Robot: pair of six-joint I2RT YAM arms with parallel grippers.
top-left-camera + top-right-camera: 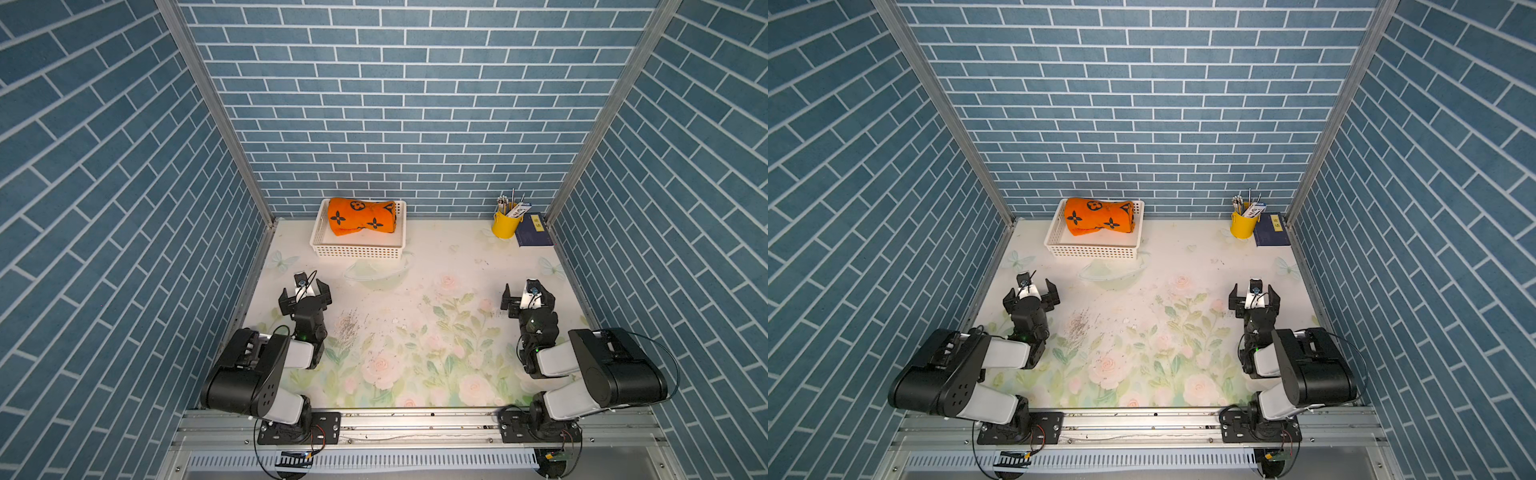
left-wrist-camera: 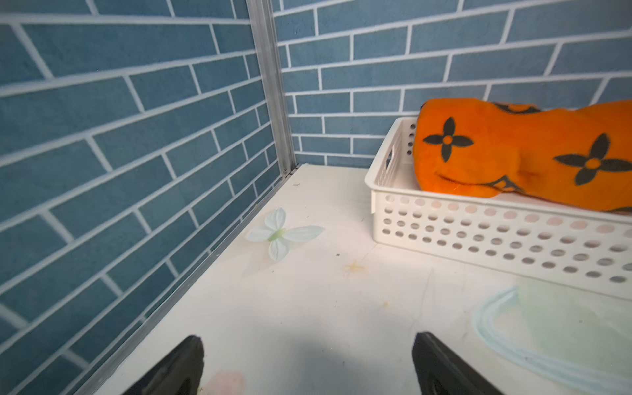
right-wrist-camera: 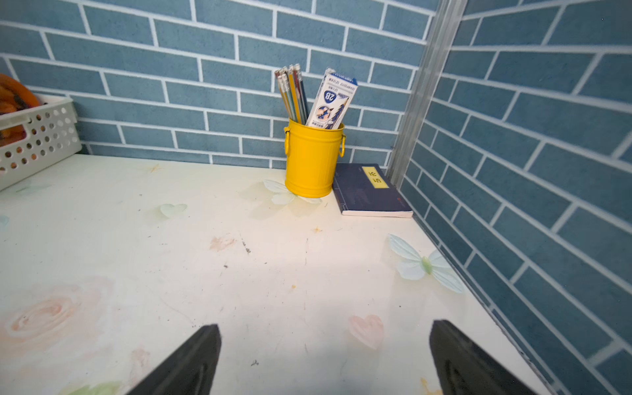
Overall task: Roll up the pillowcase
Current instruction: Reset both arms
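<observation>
Pillowcase (image 1: 360, 217) is seen rolled up inside white basket (image 1: 357, 250) at back of table, by rear wall. L gripper (image 1: 305, 296) & R gripper (image 1: 527, 300) are spread wide, nothing held, both well apart from basket.

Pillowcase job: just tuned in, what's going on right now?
Nothing is being handled. The pillowcase lies rolled up in the white basket at the back of the table. The left gripper and right gripper are both open and empty, pulled back near their bases, well apart from the basket. A yellow pencil cup and a dark blue book sit untouched in the back corner on the right arm's side.
</observation>
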